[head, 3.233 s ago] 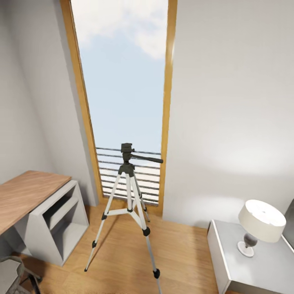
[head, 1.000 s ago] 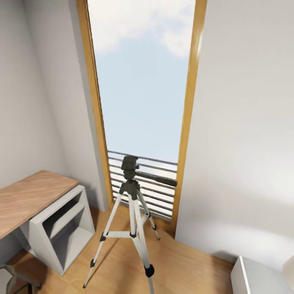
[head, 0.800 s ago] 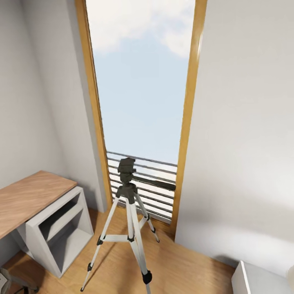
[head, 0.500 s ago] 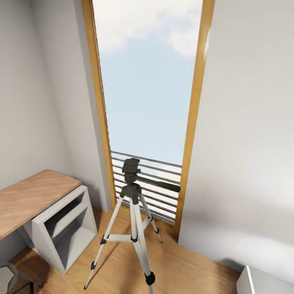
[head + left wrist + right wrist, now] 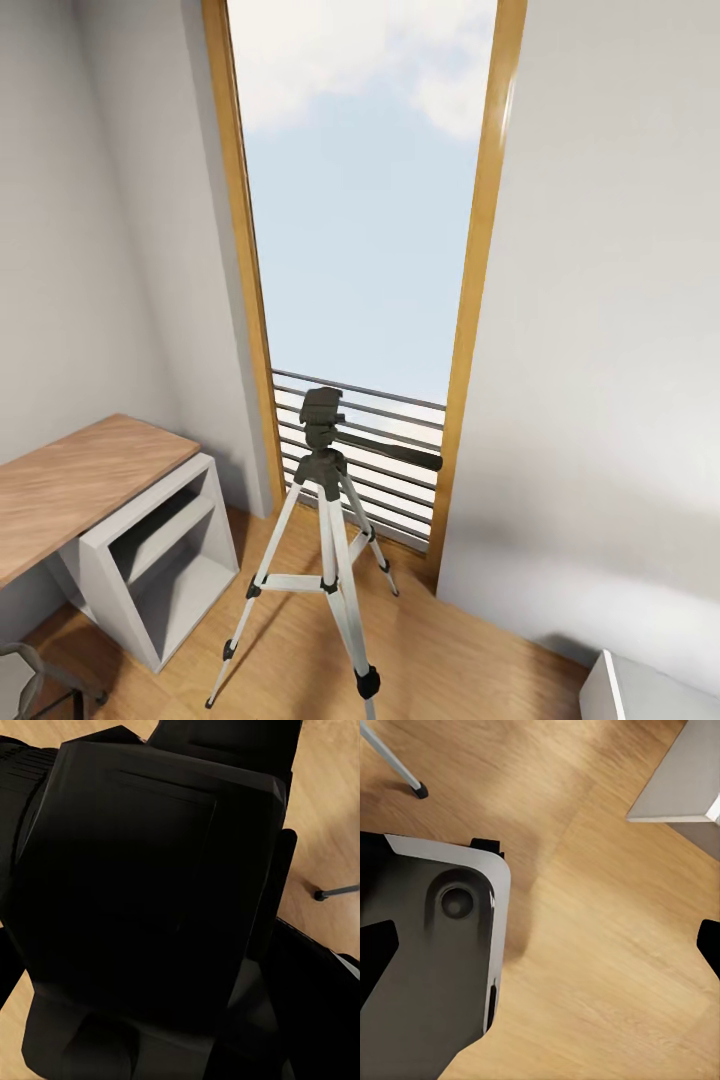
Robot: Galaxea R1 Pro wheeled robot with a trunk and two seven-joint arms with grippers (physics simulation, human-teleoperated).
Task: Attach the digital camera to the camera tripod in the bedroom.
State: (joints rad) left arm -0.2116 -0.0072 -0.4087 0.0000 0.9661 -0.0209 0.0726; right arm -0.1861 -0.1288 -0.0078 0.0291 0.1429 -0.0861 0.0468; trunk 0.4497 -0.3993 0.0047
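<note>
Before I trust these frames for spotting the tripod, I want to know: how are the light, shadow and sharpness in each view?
Head view: bright, even daylight from the window; tripod sharp, soft shadow on the floor. Left wrist view: a near-black body up close hides most detail, with a strip of floor at the edge. Right wrist view: well lit, a tripod foot crisp, a soft shadow beside the robot's base.
</note>
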